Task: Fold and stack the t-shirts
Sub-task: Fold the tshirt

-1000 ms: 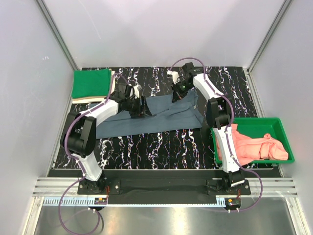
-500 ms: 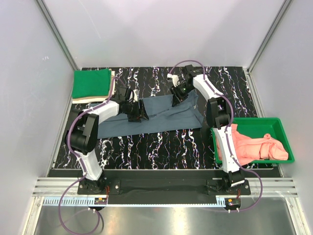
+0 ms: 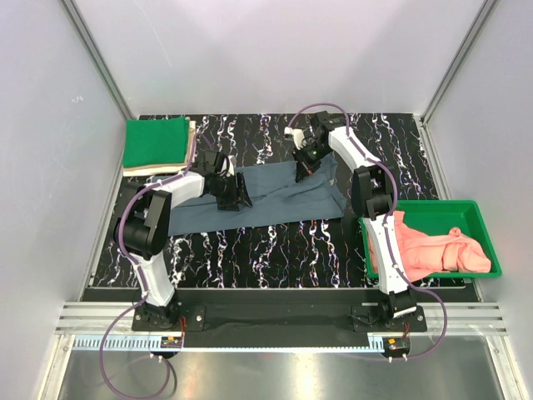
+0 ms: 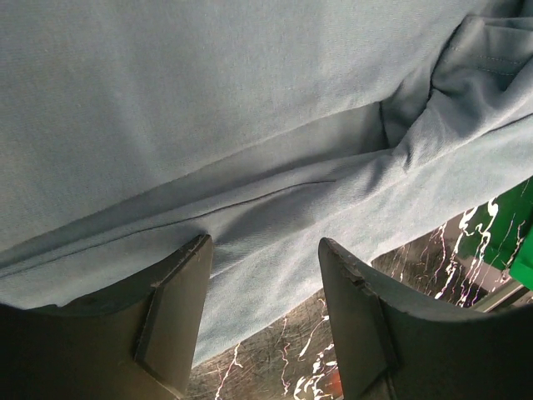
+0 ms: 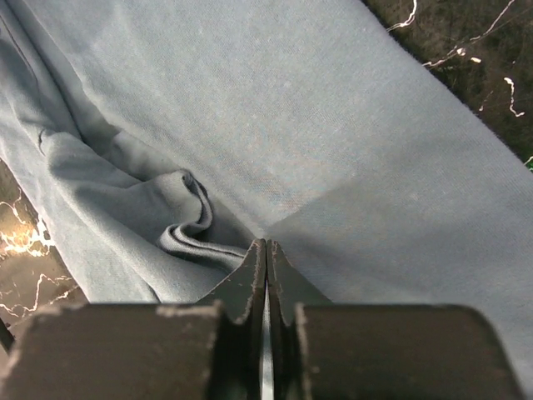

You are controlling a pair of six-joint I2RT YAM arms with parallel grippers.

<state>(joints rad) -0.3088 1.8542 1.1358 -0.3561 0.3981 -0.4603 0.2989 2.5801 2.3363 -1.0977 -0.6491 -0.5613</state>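
R gripper (image 5: pixel 266 250) pinched shut on the blue-grey shirt (image 3: pixel 283 204), L gripper (image 4: pixel 265 247) fingers apart just above it: best grab w/ L too, then lift evenly.

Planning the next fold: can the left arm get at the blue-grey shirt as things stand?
Probably yes: the left gripper hangs open right over the blue-grey shirt, with nothing between them.

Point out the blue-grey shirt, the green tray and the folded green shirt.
blue-grey shirt (image 3: pixel 287 200), top view, middle of the cloth.
green tray (image 3: pixel 437 218), top view, bare floor near far rim.
folded green shirt (image 3: pixel 154 142), top view, upper face.
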